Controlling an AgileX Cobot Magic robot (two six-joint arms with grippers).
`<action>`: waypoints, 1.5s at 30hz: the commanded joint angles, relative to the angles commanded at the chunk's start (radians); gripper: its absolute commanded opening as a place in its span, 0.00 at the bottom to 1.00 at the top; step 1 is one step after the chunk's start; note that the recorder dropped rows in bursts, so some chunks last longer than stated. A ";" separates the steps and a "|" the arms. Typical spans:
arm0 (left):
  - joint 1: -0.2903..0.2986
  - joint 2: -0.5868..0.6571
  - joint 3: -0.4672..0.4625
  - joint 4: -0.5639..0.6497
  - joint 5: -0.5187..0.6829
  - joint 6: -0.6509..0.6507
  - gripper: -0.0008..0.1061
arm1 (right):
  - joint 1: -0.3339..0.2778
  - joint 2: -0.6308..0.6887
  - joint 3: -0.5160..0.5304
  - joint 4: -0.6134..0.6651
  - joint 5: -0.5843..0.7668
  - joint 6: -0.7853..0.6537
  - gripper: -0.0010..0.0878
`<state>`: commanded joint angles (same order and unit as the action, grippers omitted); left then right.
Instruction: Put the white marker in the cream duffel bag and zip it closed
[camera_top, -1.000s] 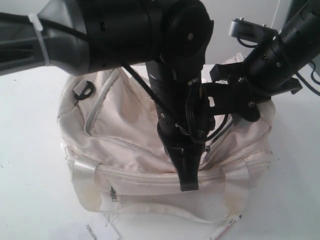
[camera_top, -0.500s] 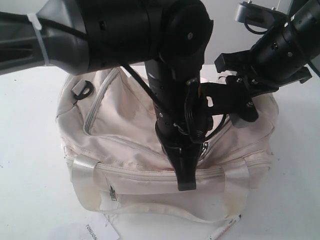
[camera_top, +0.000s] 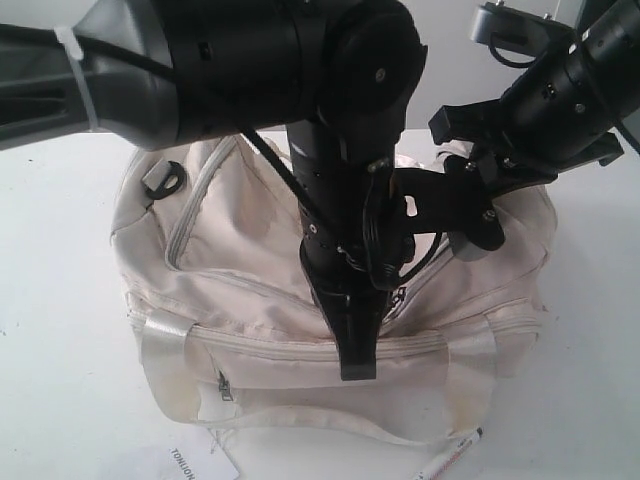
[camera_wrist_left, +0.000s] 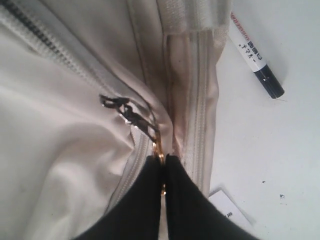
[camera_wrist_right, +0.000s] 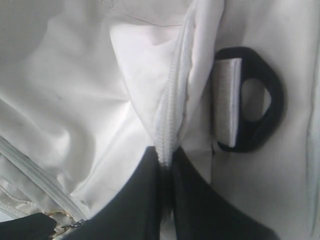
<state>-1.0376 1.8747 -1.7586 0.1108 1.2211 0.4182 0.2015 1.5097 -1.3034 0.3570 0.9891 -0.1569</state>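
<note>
One view only, the exterior, takes in the whole cream duffel bag (camera_top: 230, 260), mid-frame on the white table (camera_top: 60, 380). Only the left wrist view shows the left gripper (camera_wrist_left: 163, 170) pressed together on the gold keyring (camera_wrist_left: 159, 147). The right wrist view shows the right gripper (camera_wrist_right: 165, 162) pinching the bag's zip seam beside a black strap ring (camera_wrist_right: 274, 100). The bag's inside is hidden. The white marker (camera_top: 450, 458), dark-capped with red print, lies outside it on the table, lower right in the exterior view.

— What else is in view?
— You have 1 flat white paper tag (camera_top: 197, 463) with black letters, lying on your white table (camera_top: 60, 380) at the exterior view's bottom edge.
</note>
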 joint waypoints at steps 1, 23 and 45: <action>0.000 0.000 0.000 0.004 0.000 0.000 0.01 | 0.000 0.000 0.000 -0.002 0.000 0.000 0.01; 0.002 0.000 0.000 0.031 0.000 0.000 0.01 | 0.000 0.000 0.000 -0.093 -0.002 0.009 0.01; 0.021 -0.029 0.002 0.028 0.000 -0.132 0.01 | -0.002 0.000 0.000 -0.102 -0.011 0.009 0.01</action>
<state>-1.0163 1.8462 -1.7568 0.1390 1.2211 0.2867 0.1996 1.5097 -1.3034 0.2546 0.9778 -0.1482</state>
